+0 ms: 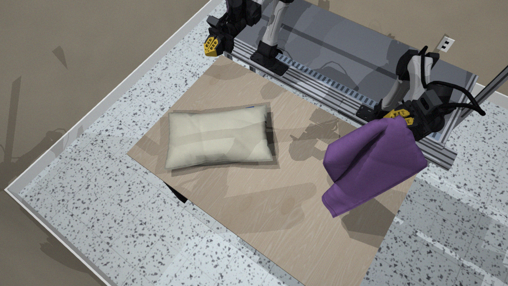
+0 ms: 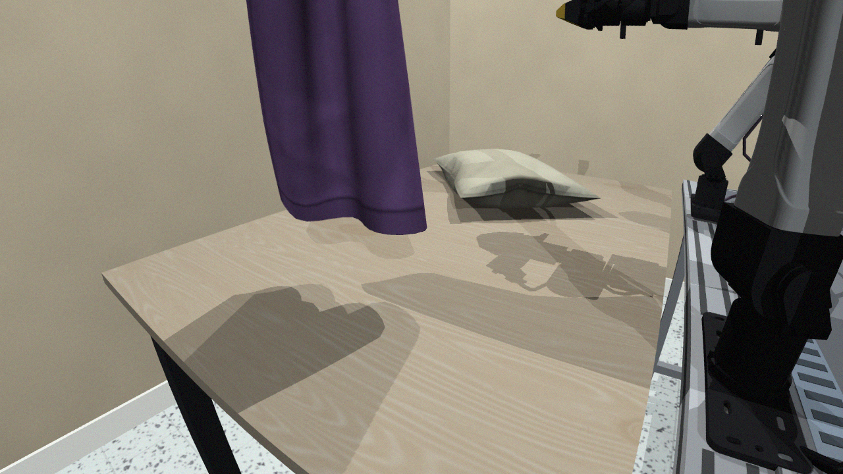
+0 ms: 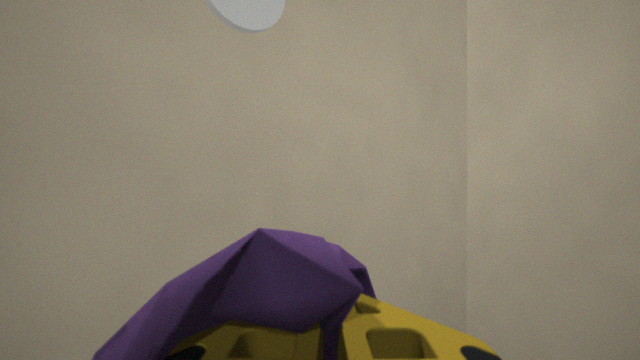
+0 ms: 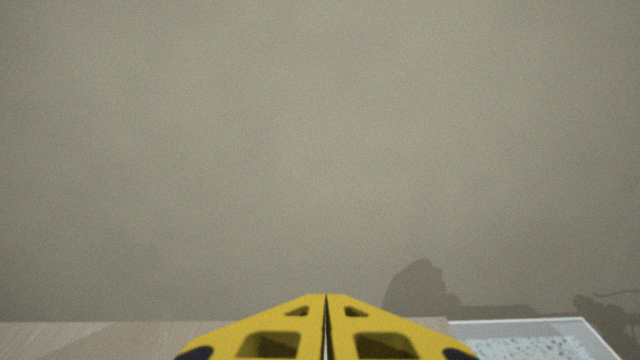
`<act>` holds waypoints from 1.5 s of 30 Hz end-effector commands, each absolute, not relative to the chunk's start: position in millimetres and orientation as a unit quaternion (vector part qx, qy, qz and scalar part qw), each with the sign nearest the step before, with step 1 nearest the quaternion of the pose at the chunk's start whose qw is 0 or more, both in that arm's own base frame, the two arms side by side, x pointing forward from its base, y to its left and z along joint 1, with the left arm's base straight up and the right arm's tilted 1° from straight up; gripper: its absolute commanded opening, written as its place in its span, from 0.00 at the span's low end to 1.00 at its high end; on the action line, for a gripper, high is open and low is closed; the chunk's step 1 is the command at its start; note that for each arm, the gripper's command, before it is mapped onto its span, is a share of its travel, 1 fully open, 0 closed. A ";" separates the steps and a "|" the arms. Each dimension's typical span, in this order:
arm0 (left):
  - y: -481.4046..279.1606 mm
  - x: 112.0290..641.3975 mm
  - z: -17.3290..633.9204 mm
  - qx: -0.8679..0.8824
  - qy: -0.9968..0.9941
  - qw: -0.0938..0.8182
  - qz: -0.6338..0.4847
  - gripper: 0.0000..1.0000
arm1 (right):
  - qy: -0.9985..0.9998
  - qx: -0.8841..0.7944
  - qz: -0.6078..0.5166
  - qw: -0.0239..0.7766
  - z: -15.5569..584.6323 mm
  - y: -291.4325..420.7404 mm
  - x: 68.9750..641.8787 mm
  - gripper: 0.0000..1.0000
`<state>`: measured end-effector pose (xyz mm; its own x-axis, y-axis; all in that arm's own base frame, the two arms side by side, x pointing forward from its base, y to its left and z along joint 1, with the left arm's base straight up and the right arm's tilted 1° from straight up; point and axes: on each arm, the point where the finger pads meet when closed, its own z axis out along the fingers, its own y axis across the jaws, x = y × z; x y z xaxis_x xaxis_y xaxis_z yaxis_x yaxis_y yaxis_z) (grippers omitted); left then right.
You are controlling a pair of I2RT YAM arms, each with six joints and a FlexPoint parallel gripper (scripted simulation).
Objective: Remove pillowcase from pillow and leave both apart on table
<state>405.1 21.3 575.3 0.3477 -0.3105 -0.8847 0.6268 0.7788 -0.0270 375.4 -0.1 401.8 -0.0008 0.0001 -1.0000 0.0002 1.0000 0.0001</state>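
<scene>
The cream pillow [image 1: 218, 136] [image 2: 500, 170] lies bare and flat on the table [image 1: 248, 209] [image 2: 471, 412], toward its far end in the exterior view. The purple pillowcase [image 1: 383, 163] [image 2: 348, 118] [image 3: 285, 280] is off the pillow and hangs in the air from my left gripper [image 1: 401, 117] [image 3: 329, 306], which is shut on it. Its hem hangs above the table, well apart from the pillow. My right gripper [image 1: 212, 47] [image 4: 325, 310] is shut and empty, raised beyond the table's corner; its tip also shows in the exterior view [image 2: 560, 11].
Both arms stand on a metal rail [image 1: 319, 88] along one long side of the table. A grey upright post [image 1: 491, 87] stands near the left arm. Walls rise beyond the table in the exterior view.
</scene>
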 end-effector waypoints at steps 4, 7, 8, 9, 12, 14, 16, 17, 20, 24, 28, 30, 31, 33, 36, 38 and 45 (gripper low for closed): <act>21.0 395.9 571.9 0.133 0.497 0.827 -0.226 0.00 | 0.714 -0.012 0.004 0.700 398.7 5.7 377.3 0.03; 21.5 391.9 560.9 0.128 0.505 0.827 -0.210 0.00 | 0.714 -0.012 0.004 0.700 398.7 5.7 377.3 0.03; 21.6 390.7 557.3 0.126 0.508 0.827 -0.204 0.00 | 0.714 -0.012 0.004 0.700 398.7 5.7 377.3 0.03; 22.3 388.9 554.5 0.124 0.510 0.828 -0.197 0.00 | 0.714 -0.012 0.004 0.700 398.7 5.7 377.3 0.03; 23.3 385.5 544.1 0.119 0.518 0.827 -0.180 0.00 | 0.714 -0.012 0.004 0.700 398.7 5.7 377.3 0.03; 22.8 384.1 539.3 0.117 0.522 0.826 -0.176 0.00 | 0.714 -0.012 0.004 0.700 398.7 5.7 377.3 0.03; 22.1 382.0 538.2 0.117 0.522 0.826 -0.176 0.00 | 0.714 -0.012 0.004 0.700 398.7 5.7 377.3 0.03; 21.2 381.1 539.4 0.118 0.520 0.827 -0.178 0.00 | 0.714 -0.012 0.004 0.700 398.7 5.7 377.3 0.03; 22.1 381.5 542.5 0.121 0.515 0.829 -0.181 0.00 | 0.714 -0.012 0.004 0.700 398.7 5.7 377.3 0.03; 22.6 375.6 539.2 0.126 0.514 0.828 -0.187 0.00 | 0.714 -0.012 0.004 0.700 398.7 5.7 377.3 0.03; 22.1 369.4 530.5 0.131 0.509 0.830 -0.186 0.00 | 0.714 -0.012 0.004 0.700 398.7 5.7 377.3 0.03; 21.9 365.1 525.2 0.133 0.505 0.832 -0.185 0.00 | 0.714 -0.012 0.004 0.700 398.7 5.7 377.3 0.03; 21.9 363.3 522.4 0.133 0.505 0.833 -0.185 0.00 | 0.714 -0.012 0.004 0.700 398.7 5.7 377.3 0.03; 22.4 360.3 515.9 0.133 0.505 0.833 -0.185 0.00 | 0.714 -0.012 0.004 0.700 398.7 5.7 377.3 0.03; 22.7 357.2 509.4 0.133 0.505 0.833 -0.184 0.00 | 0.714 -0.012 0.004 0.700 398.7 5.7 377.3 0.03; 22.8 356.1 505.8 0.133 0.505 0.833 -0.185 0.00 | 0.714 -0.012 0.004 0.700 398.7 5.7 377.3 0.03; 21.6 345.6 482.9 0.133 0.507 0.831 -0.186 0.00 | 0.714 -0.012 0.004 0.700 398.7 5.7 377.3 0.03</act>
<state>359.5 24.5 482.2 0.3804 -0.1859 -0.9059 0.4394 0.8983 0.0002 375.4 -0.1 401.8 -0.0008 0.0001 -1.0000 0.0002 1.0000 0.0001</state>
